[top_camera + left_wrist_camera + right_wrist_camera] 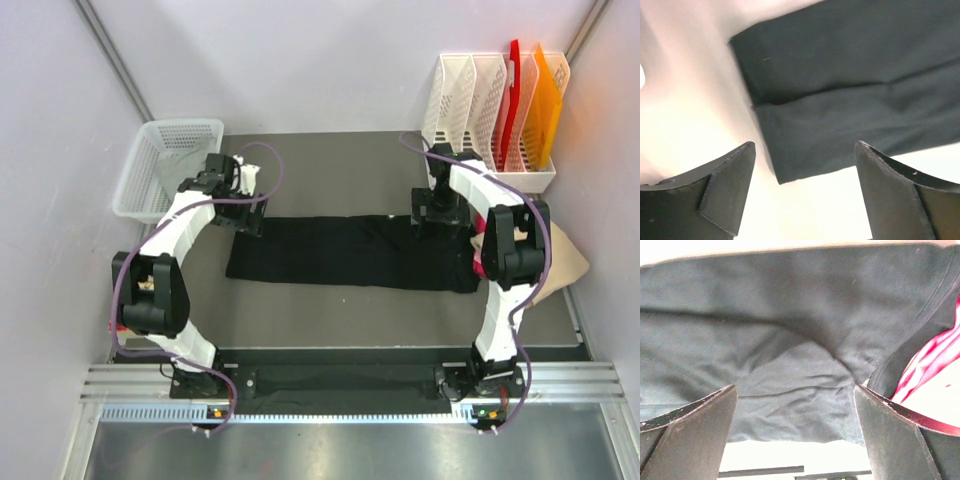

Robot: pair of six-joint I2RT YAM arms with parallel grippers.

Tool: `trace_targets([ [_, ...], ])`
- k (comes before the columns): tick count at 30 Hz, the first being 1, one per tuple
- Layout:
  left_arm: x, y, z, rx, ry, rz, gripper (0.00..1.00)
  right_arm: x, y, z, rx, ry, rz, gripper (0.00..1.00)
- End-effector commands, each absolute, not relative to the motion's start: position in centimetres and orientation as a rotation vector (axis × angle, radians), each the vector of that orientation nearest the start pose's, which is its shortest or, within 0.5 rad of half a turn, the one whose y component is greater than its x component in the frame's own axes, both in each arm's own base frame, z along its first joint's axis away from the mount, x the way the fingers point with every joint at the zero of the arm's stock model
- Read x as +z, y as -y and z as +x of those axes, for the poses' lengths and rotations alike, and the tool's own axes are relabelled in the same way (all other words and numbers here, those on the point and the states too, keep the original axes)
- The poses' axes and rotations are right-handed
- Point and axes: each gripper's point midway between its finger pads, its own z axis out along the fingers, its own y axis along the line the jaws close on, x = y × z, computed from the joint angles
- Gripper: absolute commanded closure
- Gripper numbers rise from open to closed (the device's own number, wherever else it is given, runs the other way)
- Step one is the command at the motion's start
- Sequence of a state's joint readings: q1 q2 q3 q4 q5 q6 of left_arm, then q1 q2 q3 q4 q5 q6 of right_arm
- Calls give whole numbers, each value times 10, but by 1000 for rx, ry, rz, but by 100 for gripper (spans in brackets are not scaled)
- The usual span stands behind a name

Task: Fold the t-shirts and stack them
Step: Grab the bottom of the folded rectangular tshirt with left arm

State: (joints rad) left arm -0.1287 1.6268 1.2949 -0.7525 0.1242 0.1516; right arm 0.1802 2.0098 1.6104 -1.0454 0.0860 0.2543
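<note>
A white mesh basket [168, 168] sits at 10 o'clock on the grey mat [330, 175], just behind the left arm's wrist. At 1 o'clock a white file rack [490, 110] holds a red folder [513, 95] and an orange folder [548, 100]. At 3 o'clock a tan cloth [566, 262] lies partly hidden behind the right arm's elbow. A red-and-white striped packet [935, 365] peeks out beside the right end of the black t-shirt [350, 252]. That shirt lies across the middle of the mat as a long, flat folded band running from 9 to 3 o'clock. Nothing lies on top of it; only the two arms reach over its ends. The left gripper [244, 206] hangs over the band's far left corner. In the left wrist view its fingers [715, 195] stand wide apart, the shirt's corner and a fold line show between them, and they hold nothing. Whether the tips touch the cloth cannot be told. The right gripper [433, 214] is at the far edge near the band's right end. In the right wrist view its fingers [690, 435] are likewise spread wide over wrinkled black fabric and a stitched hem, gripping nothing.
</note>
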Motion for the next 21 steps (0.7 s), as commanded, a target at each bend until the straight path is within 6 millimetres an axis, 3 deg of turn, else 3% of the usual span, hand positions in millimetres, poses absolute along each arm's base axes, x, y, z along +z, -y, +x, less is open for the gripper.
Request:
trace_targets([
  [1, 91, 37, 369, -213, -2707, 157, 13, 86, -67, 362, -70, -2916, 86, 0],
  [7, 67, 33, 361, -218, -2772, 141, 13, 92, -68, 359, -48, -2903, 87, 0],
  [14, 35, 47, 350, -342, -2869, 144, 15, 100, -75, 360, -38, -2889, 63, 0],
  [21, 13, 46, 344, -355, -2931, 136, 16, 105, -79, 358, -22, -2875, 50, 0],
])
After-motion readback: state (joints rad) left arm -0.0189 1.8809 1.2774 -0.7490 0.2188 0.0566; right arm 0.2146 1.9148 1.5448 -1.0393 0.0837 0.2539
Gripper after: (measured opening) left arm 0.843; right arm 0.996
